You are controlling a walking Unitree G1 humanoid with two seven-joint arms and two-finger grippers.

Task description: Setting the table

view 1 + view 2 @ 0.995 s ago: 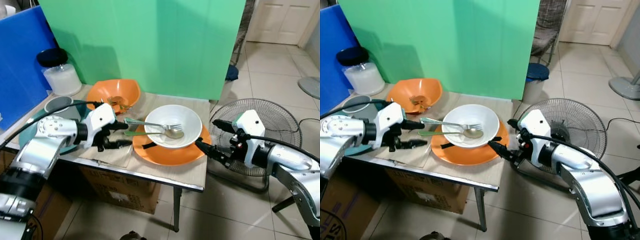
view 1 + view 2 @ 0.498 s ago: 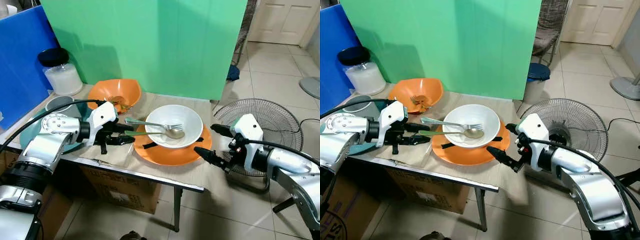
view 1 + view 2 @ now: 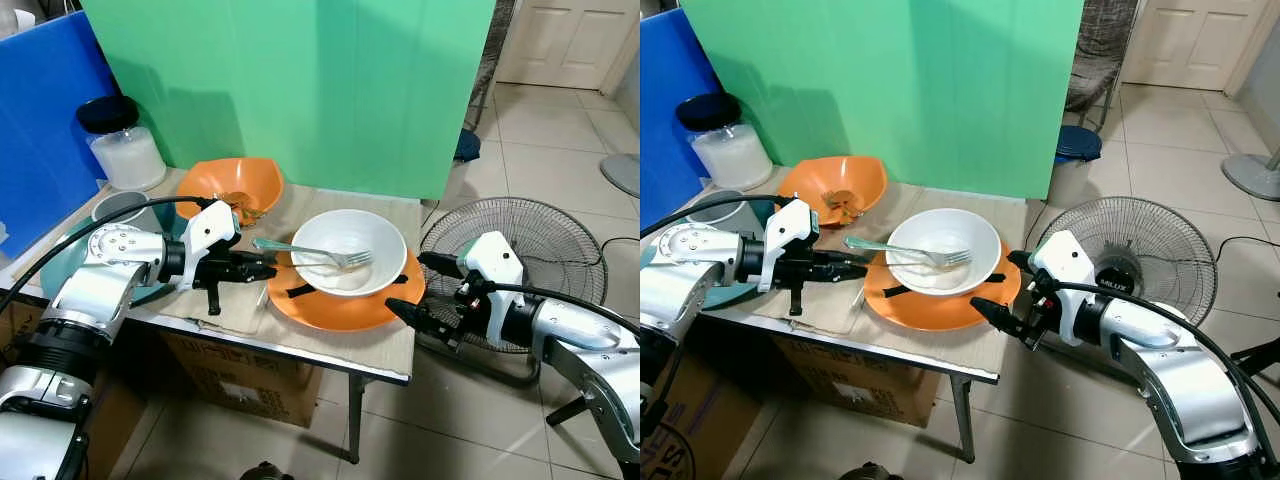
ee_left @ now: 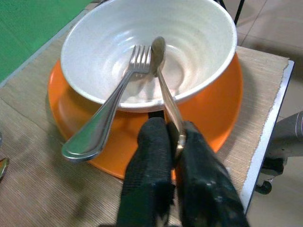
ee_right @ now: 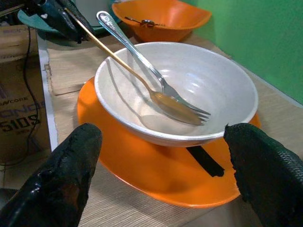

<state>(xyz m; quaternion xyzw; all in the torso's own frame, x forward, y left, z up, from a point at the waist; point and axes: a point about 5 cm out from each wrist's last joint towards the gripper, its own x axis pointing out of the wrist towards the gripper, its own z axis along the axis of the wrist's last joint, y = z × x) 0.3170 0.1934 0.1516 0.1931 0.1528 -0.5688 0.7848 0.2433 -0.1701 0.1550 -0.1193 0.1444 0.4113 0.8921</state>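
A white bowl sits on an orange plate on the small table. A silver fork and a spoon lie in the bowl, their handles sticking out over the rim to my left. My left gripper is shut on the end of the spoon's handle, just left of the plate. The spoon still rests with its head in the bowl beside the fork. Off the table's right edge my right gripper is open, its fingers spread toward the plate without touching it.
An orange bowl with scraps stands at the back. A black-lidded jar and a teal plate bearing a grey cup are at the left. A woven placemat covers the table. A floor fan stands close on the right.
My left gripper moved right to the spoon's handle and shut on it. The right gripper moved slightly to the left and dropped a little.
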